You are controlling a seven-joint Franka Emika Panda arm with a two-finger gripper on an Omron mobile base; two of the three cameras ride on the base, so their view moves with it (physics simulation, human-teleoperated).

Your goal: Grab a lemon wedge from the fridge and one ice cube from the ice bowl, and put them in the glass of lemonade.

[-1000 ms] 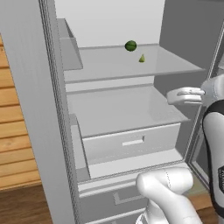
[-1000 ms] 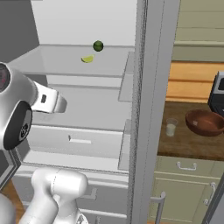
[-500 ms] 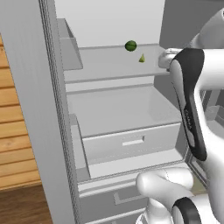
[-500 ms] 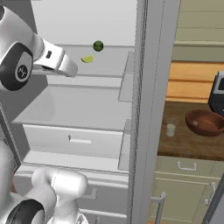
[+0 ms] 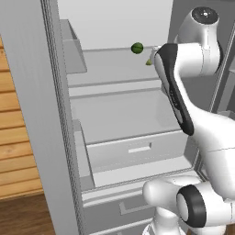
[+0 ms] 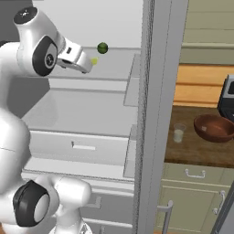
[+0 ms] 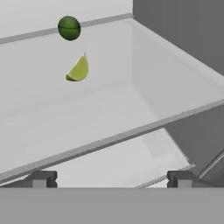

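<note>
From my remote station I watched the arm climb over the last second: its hand had sat level with the middle shelf, then rose to the upper shelf of the open fridge [image 5: 55, 114], where the gripper [image 6: 87, 64] now reached in toward the lemon wedge [image 7: 78, 69]. The base did not drive; the fridge and counter sat in the same places in both base views.

The fingertips [image 7: 40, 179] stood far apart at the bottom corners of the hand view, with nothing between them, so the gripper was wide and empty. The wedge lay on the upper shelf [image 7: 144, 78], some way ahead of the tips and left of centre, point up. A dark green ball [image 7: 69, 28] rested just behind it on the same shelf, apart from it. In the right base view the wedge [image 6: 94, 60] showed just past the hand, close to it.

I could read no writing or labels anywhere.

Below the shelf were a second shelf and a closed white drawer [image 5: 137, 149]. The fridge's door edge [image 6: 155, 114] stood between the interior and the wooden counter [image 6: 201, 151] on the right. There the glass [image 6: 178, 133] of pale lemonade stood beside the brown bowl [image 6: 215, 128], not touching it. A dark appliance [image 6: 227, 98] sat behind the bowl.
</note>
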